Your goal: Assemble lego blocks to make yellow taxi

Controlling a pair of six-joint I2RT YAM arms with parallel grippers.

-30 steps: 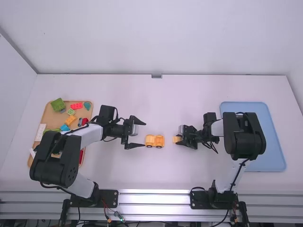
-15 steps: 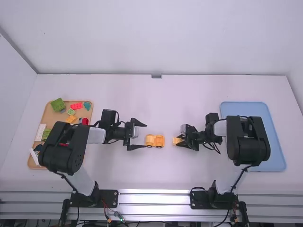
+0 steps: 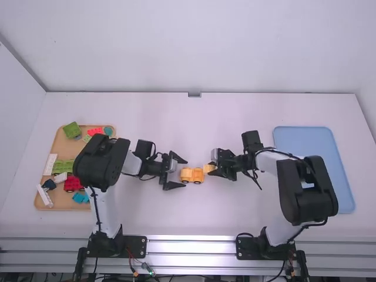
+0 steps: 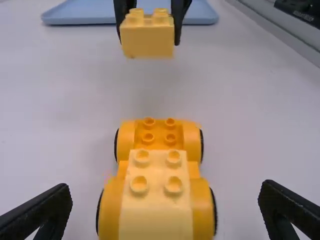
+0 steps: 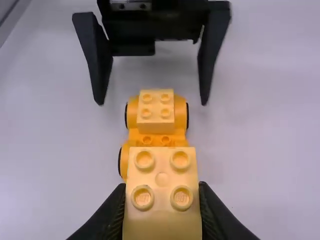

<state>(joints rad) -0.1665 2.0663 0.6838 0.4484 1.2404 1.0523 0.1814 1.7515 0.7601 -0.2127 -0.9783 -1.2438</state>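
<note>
Right gripper's (image 5: 162,200) jaws pinch a yellow 2x2 brick (image 4: 147,42) studs-up, probably for seating on the wheeled chassis (image 4: 193,142); high view puts it around the chassis's 2 o'clock. Left gripper's (image 4: 166,192) jaws are spread (bracing duty, I guess). Can't see the held brick's underside.

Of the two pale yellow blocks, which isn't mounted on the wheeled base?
The held block, pinched in the right gripper. The other block sits on the wheeled base, at the end nearer the left gripper.
</note>
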